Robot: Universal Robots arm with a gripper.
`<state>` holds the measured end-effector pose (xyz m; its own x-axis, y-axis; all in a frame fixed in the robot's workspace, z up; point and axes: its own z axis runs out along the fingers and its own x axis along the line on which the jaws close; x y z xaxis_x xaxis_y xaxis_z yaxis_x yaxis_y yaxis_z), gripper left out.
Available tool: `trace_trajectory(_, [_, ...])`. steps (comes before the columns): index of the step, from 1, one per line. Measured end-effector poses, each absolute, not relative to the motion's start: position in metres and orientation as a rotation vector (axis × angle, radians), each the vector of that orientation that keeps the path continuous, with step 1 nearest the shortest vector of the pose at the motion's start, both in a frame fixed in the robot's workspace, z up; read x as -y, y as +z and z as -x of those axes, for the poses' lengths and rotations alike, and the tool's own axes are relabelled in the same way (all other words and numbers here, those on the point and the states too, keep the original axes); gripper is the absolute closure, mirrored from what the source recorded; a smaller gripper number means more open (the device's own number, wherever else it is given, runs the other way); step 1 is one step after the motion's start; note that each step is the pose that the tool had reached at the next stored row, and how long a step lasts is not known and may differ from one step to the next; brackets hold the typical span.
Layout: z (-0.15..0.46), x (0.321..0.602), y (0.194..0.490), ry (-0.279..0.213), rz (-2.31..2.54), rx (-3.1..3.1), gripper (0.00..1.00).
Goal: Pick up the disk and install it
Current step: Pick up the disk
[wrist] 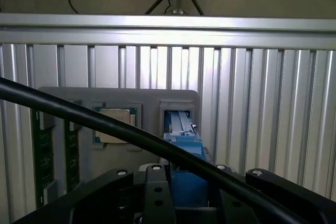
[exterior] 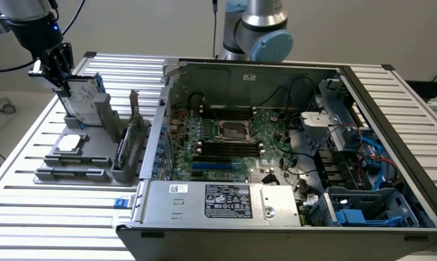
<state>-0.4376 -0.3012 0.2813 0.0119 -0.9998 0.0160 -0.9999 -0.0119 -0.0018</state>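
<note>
Gripper [exterior: 64, 76] work stands at the pick-up. It hangs over the grey holder [exterior: 95, 163], which lies near the counter's [exterior: 44, 217] edge on the exterior view's left, and it is right at the top end of the disk [exterior: 83, 98]. The disk stands upright in a slot at the holder's far corner and is not yet in the machine.

In the wrist view the disk's blue rail [wrist: 182, 129] runs down between the gripper's black links, with a black cable [wrist: 105, 124] slung across in front. Whether the gripper is clamped on the disk or only straddles it, I cannot tell.

To do this step well, I judge the grip should sit square on the two flat faces, centred between the rails. The lift should run straight along the slot so the rails do not bind. The cable wants slack, and the processor chip [exterior: 68, 142] and circuit cards [wrist: 42, 150] just beside the slot want a clear berth.

Further right lies the open computer case [exterior: 349, 76], with a blue drive cage [exterior: 370, 209] in its near corner on the exterior view's right.

As for writing, the power supply [exterior: 197, 209] along the case's near edge carries a black-and-white label [exterior: 228, 194] and a small white sticker [exterior: 177, 188]. Neither can be read, and no brand shows on the disk.
</note>
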Motion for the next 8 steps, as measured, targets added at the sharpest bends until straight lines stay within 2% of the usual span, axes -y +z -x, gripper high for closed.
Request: trace_trajectory(8, [0.4375,0.3026,0.2811,0.02,-2.227,2.201,0.67])
